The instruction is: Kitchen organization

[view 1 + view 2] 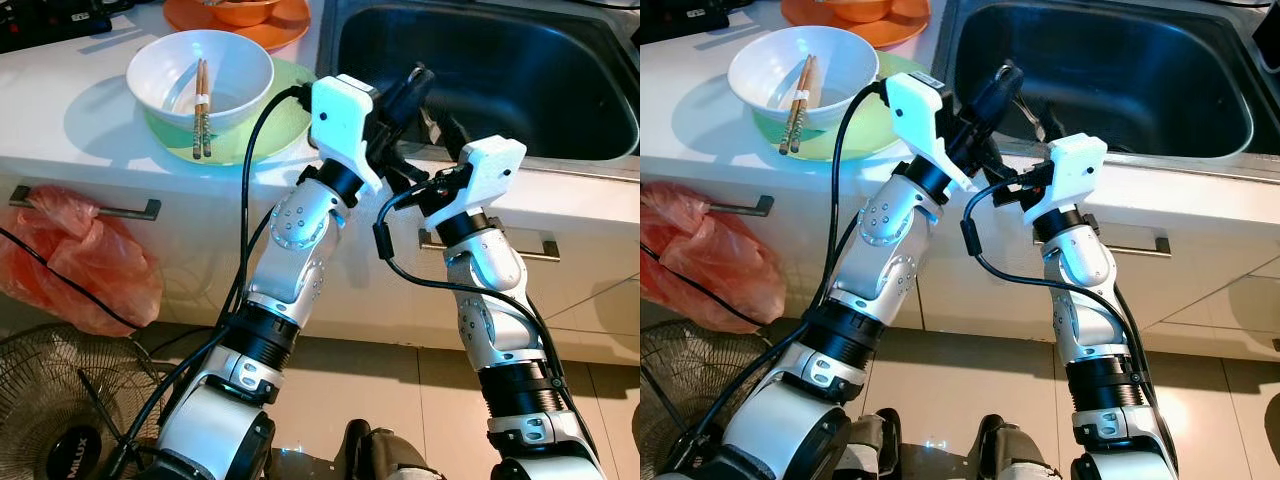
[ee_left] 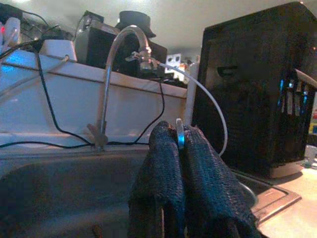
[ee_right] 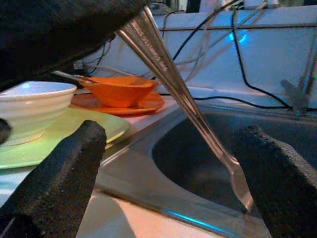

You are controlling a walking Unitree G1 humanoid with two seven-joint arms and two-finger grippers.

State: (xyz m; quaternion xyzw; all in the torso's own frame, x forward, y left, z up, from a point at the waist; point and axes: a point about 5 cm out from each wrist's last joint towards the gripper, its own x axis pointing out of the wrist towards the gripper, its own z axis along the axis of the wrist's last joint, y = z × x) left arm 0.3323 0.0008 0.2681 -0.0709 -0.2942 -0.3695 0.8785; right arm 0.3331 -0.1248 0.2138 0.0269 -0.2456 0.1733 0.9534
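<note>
My left gripper (image 1: 412,82) hovers over the near edge of the steel sink (image 1: 520,70), shut on the handle of a metal spoon (image 3: 168,74). The spoon slants down with its bowl end by the sink's near edge. In the left wrist view the thin handle (image 2: 180,135) shows pinched between the black fingers (image 2: 163,163). My right gripper (image 3: 171,131) is just below and beside the left one at the counter edge, open, one finger on each side of the spoon without touching it. A white bowl (image 1: 235,60) holding chopsticks (image 1: 202,105) sits on a green plate (image 1: 280,120) left of the sink.
An orange bowl on an orange plate (image 1: 285,25) stands behind the white bowl. A faucet (image 2: 111,74) rises at the sink's far side, with cables along the wall. A red plastic bag (image 1: 80,260) hangs from a drawer handle; a floor fan (image 1: 60,400) stands below it.
</note>
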